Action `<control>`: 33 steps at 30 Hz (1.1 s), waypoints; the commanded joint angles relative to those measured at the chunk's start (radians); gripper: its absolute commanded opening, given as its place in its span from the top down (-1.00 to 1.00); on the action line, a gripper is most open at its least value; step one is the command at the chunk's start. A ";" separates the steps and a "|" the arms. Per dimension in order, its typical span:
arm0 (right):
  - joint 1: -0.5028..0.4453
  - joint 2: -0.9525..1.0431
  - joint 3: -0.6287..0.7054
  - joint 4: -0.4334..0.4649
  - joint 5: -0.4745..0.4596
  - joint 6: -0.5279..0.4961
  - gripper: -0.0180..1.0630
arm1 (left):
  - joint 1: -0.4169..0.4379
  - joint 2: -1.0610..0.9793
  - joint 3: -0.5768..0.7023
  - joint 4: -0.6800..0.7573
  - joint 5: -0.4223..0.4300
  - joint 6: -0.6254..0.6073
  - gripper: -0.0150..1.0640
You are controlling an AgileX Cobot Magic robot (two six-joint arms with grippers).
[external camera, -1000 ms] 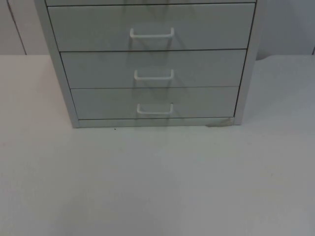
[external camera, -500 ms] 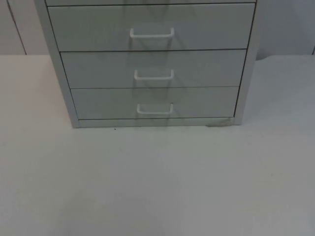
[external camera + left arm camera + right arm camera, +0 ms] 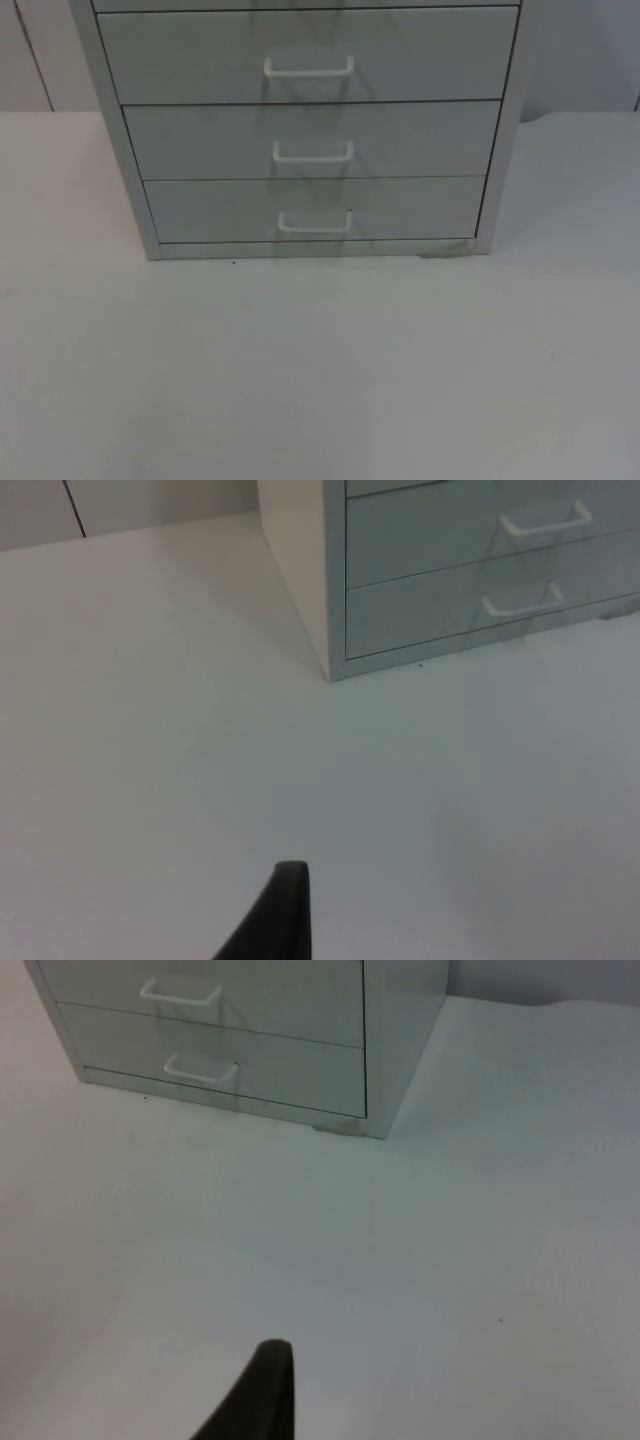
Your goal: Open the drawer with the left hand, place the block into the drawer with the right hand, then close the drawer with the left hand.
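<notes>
Change in top view: none detected between the earlier frames and now.
Drawer cabinet: position unchanged; no drawer front displaced.
Desk: no object added or removed.

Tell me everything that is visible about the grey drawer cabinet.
The drawer cabinet is light grey and looks like painted metal. It stands upright on the white table, at its far side by the wall. Three stacked drawer fronts show, all shut, each with a white loop handle at its middle. Nothing touches it but the table.
</notes>
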 commanded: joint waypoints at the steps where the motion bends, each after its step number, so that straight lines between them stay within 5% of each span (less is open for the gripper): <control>1: -0.002 -0.004 0.002 0.006 0.002 -0.011 -0.98 | 0.005 -0.004 0.005 -0.014 -0.003 0.002 -0.97; 12: -0.013 -0.004 0.002 0.010 0.000 -0.011 -0.98 | 0.005 -0.004 0.005 -0.014 -0.003 0.002 -0.97; 22: -0.229 -0.004 0.002 0.023 -0.004 -0.011 -0.98 | 0.005 -0.004 0.005 -0.014 -0.003 0.002 -0.97; 33: -0.269 -0.004 0.002 0.028 -0.004 -0.011 -0.98 | 0.005 -0.004 0.005 -0.014 -0.003 0.002 -0.97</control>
